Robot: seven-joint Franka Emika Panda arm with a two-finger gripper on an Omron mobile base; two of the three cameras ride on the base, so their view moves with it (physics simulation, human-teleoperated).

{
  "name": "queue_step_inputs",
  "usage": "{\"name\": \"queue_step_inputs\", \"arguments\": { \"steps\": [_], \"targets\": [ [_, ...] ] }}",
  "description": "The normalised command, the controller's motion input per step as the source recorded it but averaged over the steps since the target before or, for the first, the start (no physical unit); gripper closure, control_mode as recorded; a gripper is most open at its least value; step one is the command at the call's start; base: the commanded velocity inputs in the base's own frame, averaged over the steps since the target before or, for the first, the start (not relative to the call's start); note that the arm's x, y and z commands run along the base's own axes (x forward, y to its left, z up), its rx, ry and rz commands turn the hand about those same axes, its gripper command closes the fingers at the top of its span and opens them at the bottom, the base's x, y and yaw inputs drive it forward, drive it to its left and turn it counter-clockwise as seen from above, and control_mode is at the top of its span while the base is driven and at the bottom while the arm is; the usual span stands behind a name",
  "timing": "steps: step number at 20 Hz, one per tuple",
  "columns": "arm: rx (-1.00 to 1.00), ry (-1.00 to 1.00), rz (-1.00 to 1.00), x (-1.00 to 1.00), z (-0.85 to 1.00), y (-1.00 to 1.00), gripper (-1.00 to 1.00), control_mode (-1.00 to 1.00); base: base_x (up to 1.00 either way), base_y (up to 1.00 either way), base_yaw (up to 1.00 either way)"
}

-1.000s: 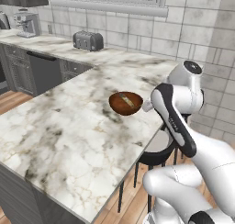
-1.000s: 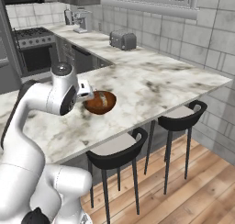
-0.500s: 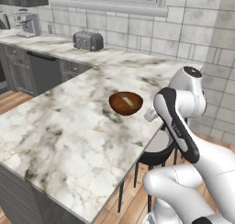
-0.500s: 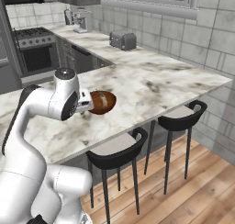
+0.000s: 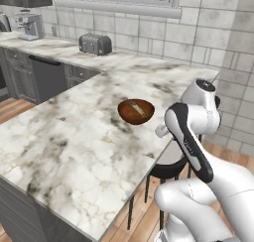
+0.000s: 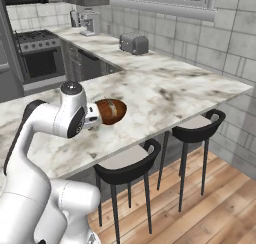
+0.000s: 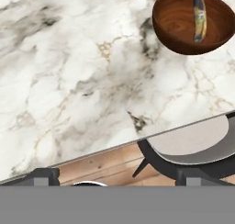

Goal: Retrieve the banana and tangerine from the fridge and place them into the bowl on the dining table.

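The far wall [image 5: 218, 37] is covered in big pale grey tiles. A window with a grey sill [image 5: 116, 3] sits high up in it. Under it runs a marble wall counter [image 5: 54, 50] with dark grey cupboards [image 5: 37, 77] below. A small silver toaster [image 5: 95, 43] stands on it, and a silver coffee machine [image 5: 29, 25] stands further left. A black oven with burners [image 6: 37, 58] is at the far left. The floor is warm brown wood planks [image 6: 200, 208]. Two black stools with grey seats [image 6: 165, 143] stand side by side on it.

Toaster [image 5: 95, 43] on the wall counter [image 5: 54, 47] (two bar stools [image 6: 127, 168] nearby).
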Motion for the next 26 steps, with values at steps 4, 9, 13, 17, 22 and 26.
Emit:
{"name": "queue_step_inputs", "arguments": {
  "steps": [4, 9, 13, 17, 22, 26],
  "targets": [
    [0.0, 0.0, 0.0, -0.04, -0.04, 0.0, -1.0, 1.0, -0.29, 0.0, 0.0],
    [0.0, 0.0, 0.0, 0.0, 0.0, 0.0, -1.0, 1.0, -0.87, 0.0, 0.05],
    [0.0, 0.0, 0.0, 0.0, 0.0, 0.0, -1.0, 1.0, -1.0, 0.0, 0.09],
    [0.0, 0.0, 0.0, 0.0, 0.0, 0.0, -1.0, 1.0, -1.0, 0.0, 0.1],
    [0.0, 0.0, 0.0, 0.0, 0.0, 0.0, -1.0, 1.0, -0.97, 0.41, 0.16],
    [0.0, 0.0, 0.0, 0.0, 0.0, 0.0, -1.0, 1.0, -0.76, 0.78, 0.23]
  ]
}}
